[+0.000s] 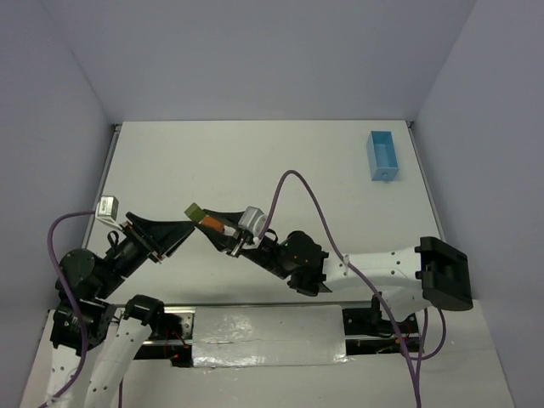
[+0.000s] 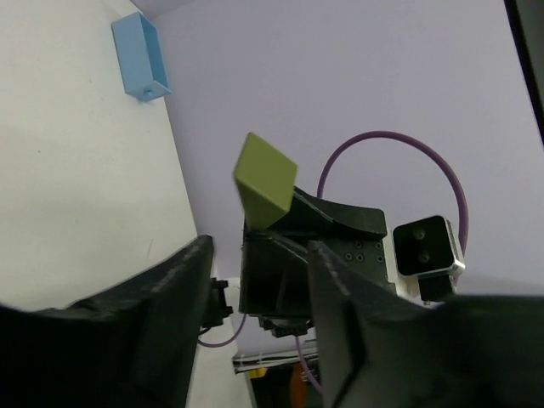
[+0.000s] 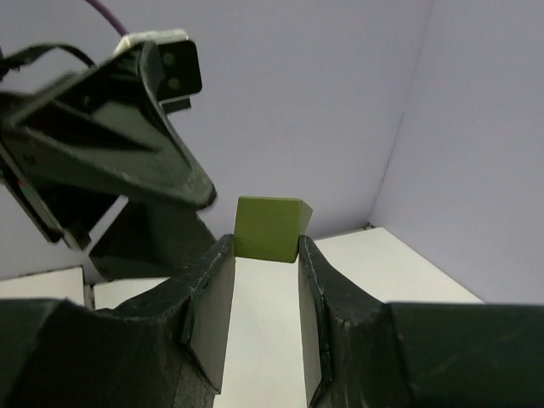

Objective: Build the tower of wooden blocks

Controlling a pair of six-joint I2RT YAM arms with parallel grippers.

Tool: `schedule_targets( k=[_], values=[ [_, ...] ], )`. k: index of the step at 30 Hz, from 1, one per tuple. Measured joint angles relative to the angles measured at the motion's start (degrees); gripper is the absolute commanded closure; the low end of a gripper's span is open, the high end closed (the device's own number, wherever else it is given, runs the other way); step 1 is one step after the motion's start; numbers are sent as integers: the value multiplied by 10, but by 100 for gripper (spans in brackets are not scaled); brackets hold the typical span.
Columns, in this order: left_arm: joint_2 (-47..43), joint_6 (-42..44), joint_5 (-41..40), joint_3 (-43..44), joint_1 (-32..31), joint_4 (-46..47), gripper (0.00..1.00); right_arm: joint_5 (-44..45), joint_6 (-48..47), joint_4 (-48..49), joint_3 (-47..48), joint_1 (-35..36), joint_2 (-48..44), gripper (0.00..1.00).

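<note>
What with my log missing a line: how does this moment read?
right pincer: shut on olive-green wooden block | left pincer: open, empty, facing block

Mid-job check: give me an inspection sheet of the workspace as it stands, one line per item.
Surface: white table, matte, no marks seen.
Job's things: one green block, apparently held off the table between the two arms; no tower seen.
Clutter: light-blue tray at the far right, away from both arms.
Grippers: right gripper shut on the green block; left gripper open, facing the block, holding nothing.
Cables: purple cable arches over the right arm; second cable loops beside the left arm; neither touches the block.
Surroundings: pale walls on three sides; silver panel and wiring along the near edge.
</note>
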Motion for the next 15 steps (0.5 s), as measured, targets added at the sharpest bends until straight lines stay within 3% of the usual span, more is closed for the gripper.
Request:
schedule_targets(
  k=[7, 15],
  values=[
    [8, 44, 12, 44, 0, -13, 6, -97, 32, -69, -49, -47, -64, 98],
    [54, 70, 87, 52, 0, 12, 3, -259, 12, -183, -62, -65, -167, 97]
  ],
)
